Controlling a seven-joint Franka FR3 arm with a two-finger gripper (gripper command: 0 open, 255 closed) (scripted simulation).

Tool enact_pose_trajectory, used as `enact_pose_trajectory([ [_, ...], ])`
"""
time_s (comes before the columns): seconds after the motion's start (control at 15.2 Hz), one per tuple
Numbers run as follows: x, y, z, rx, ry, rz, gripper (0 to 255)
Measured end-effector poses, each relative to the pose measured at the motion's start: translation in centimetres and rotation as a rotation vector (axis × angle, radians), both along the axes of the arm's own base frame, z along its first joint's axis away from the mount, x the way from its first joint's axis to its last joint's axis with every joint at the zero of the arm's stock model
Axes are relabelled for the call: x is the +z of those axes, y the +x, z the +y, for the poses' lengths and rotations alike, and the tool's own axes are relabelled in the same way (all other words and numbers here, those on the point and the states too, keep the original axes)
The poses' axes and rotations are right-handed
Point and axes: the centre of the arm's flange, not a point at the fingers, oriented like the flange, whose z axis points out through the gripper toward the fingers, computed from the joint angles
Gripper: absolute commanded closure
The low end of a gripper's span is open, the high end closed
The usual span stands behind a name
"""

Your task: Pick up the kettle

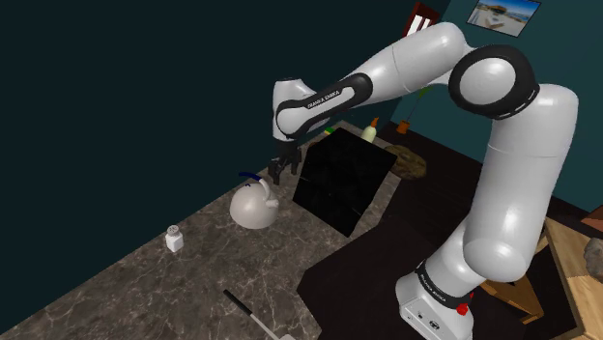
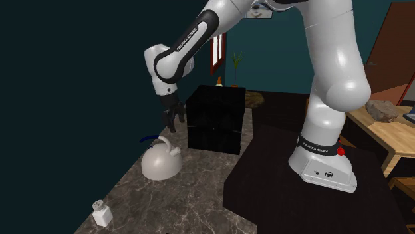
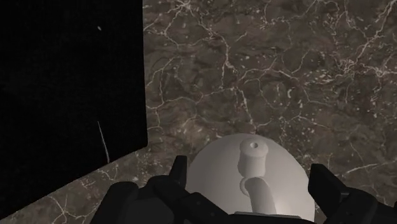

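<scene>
Black hand (image 3: 249,167) spread above domed white kettle (image 3: 216,170) on veined stone counter (image 3: 286,76)

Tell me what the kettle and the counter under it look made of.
Kettle: smooth, pale grey-white dome with soft matte shading and no sharp reflections; it could be enamel or painted metal, but the look leaves it open. Counter: dark brown stone, likely marble, judging by the pale branching veins across it.
</scene>
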Motion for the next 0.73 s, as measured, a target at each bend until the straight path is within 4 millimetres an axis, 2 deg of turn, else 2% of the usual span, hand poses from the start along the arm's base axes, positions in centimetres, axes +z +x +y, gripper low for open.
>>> enact_pose_trajectory([
  [0.33, -4.7, 2.5, 3.1, 0.036, 0.004, 0.017, 0],
  [0.73, -8.1, 2.7, 3.6, 0.04, 0.005, 0.019, 0],
])
